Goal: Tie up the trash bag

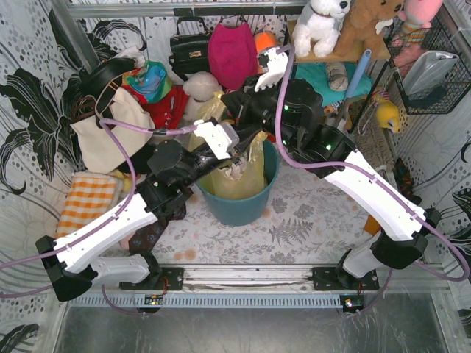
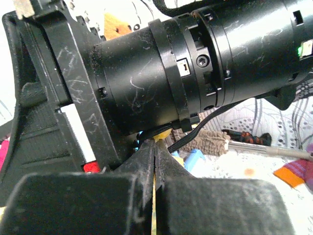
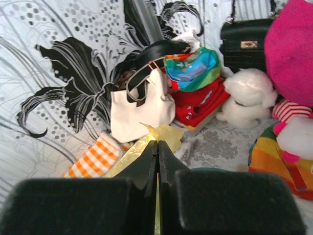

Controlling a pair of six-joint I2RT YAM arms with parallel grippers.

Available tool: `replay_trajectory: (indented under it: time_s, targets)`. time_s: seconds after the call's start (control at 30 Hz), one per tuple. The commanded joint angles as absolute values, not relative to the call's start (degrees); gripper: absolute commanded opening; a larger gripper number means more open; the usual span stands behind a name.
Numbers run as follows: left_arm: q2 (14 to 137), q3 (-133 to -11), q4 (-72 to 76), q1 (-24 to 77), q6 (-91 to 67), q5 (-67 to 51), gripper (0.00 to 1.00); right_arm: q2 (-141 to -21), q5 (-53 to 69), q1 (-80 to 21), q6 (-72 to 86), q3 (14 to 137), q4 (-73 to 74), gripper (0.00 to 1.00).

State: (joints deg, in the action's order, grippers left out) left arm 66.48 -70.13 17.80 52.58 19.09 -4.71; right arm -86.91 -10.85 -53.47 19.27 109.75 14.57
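The yellow-green trash bag point(image 1: 249, 178) sits in the round teal bin point(image 1: 239, 211) at the table's middle, with white paper showing through. My left gripper point(image 1: 241, 151) is over the bin's mouth, shut on a fold of the bag's top; a thin yellow strip point(image 2: 154, 196) shows between its closed fingers point(image 2: 146, 161). My right gripper point(image 1: 227, 101) is just behind the bin, shut on another pulled-up part of the bag point(image 3: 168, 133), which sticks out past its fingertips point(image 3: 157, 143). The right arm's black wrist point(image 2: 205, 63) fills the left wrist view, very close.
A cream canvas tote point(image 1: 110, 136) and an orange checked cloth point(image 1: 87, 200) lie at the left. Red clothes, a black handbag point(image 1: 188, 50), a pink bag point(image 1: 232, 53) and plush toys crowd the back. A wire basket point(image 1: 434, 66) hangs at the right.
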Motion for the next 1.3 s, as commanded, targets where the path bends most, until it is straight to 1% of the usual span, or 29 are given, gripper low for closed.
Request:
replay_trajectory:
  time_s: [0.0, 0.27, 0.43, 0.5, 0.67, 0.83, 1.07, 1.27]
  targets:
    - [64.8, -69.4, 21.3, 47.6, 16.8, -6.8, 0.0, -80.7, -14.0, -53.2, 22.0, 105.0, 12.2, 0.0]
    - [60.2, -65.6, 22.0, 46.7, 16.3, -10.2, 0.0, -72.1, -14.8, -49.7, 28.1, 91.3, 6.4, 0.0]
    - [56.4, -63.5, 21.5, 46.6, 16.4, -12.8, 0.0, -71.0, -11.9, -48.5, 29.2, 89.8, 5.0, 0.0]
    - [56.4, -63.3, 21.9, 46.5, 16.2, -11.5, 0.0, -71.2, -9.8, -48.5, 29.6, 89.9, 4.5, 0.0]
    - [57.7, -63.9, 22.3, 46.5, 16.8, -3.8, 0.0, -69.8, -4.1, -48.5, 31.8, 87.7, 3.8, 0.0]
    - [58.8, -64.1, 22.6, 46.2, 17.1, -1.2, 0.0, -68.2, 0.3, -48.5, 33.3, 84.2, 2.3, 0.0]
    - [58.3, -63.3, 23.7, 45.8, 16.5, 2.9, 0.0, -66.2, 6.9, -48.5, 29.5, 76.3, -8.0, 0.0]
    - [58.3, -63.3, 22.3, 45.5, 16.5, 5.0, 0.0, -65.4, 11.7, -48.5, 25.2, 73.3, -13.6, 0.0]
